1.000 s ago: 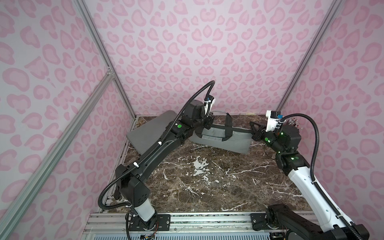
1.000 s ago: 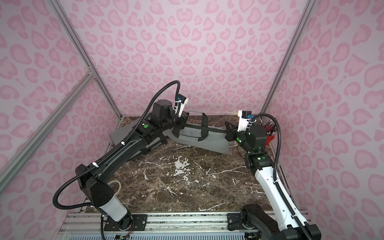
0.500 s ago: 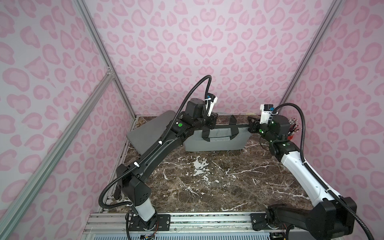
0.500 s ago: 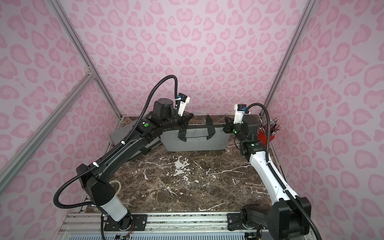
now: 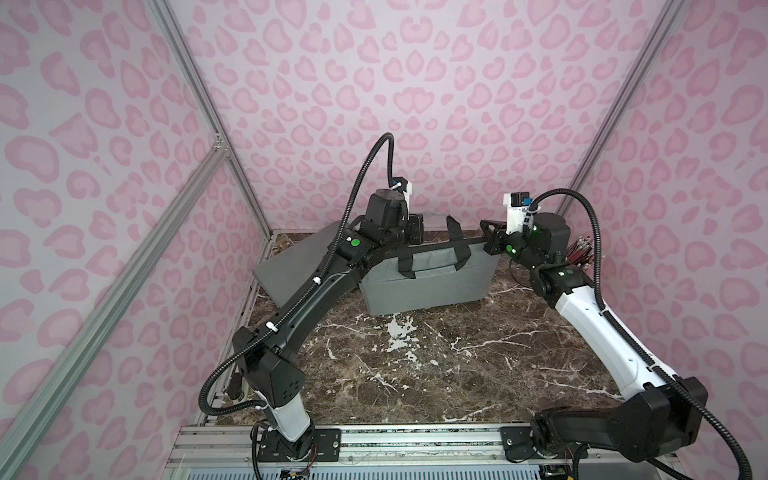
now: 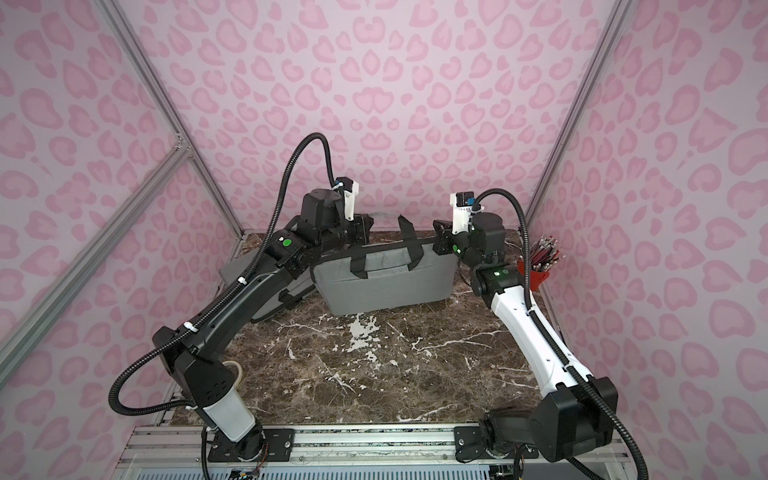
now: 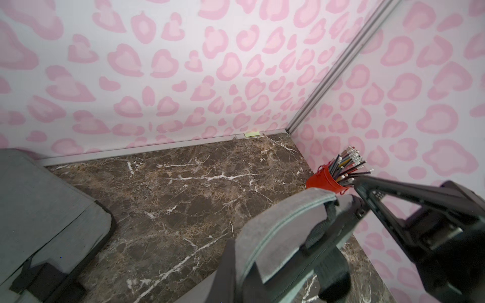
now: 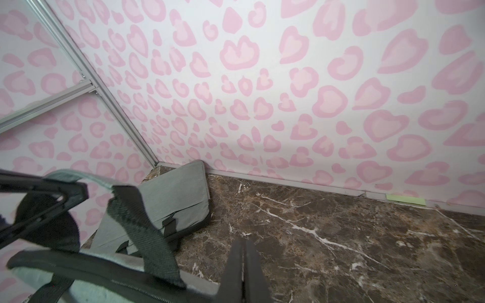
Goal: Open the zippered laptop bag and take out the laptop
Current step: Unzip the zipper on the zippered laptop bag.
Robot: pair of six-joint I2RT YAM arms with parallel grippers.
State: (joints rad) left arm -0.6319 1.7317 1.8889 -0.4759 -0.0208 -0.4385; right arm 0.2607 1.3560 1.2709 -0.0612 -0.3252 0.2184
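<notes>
Two claws are holding the grey laptop bag point(image 5: 432, 282), which is standing on its long edge at the back of the marble tabletop point(image 5: 415, 374), handles up. Left claw point(image 5: 414, 232) is pinching the top edge at one end. Right claw point(image 5: 490, 243) is pressed together at the other end, apparently nipping the corner. Judgement: both are propping the bag upright so the zipper point(image 8: 136, 288) is facing up and reachable. It is looking closed, with no laptop showing. Top views are giving the overall stance only. Right wrist view is showing the shut fingers point(image 8: 236, 267) and a second grey bag point(image 8: 178, 199) lying by the wall. Left wrist view is showing the red pencil cup point(image 7: 324, 181).
</notes>
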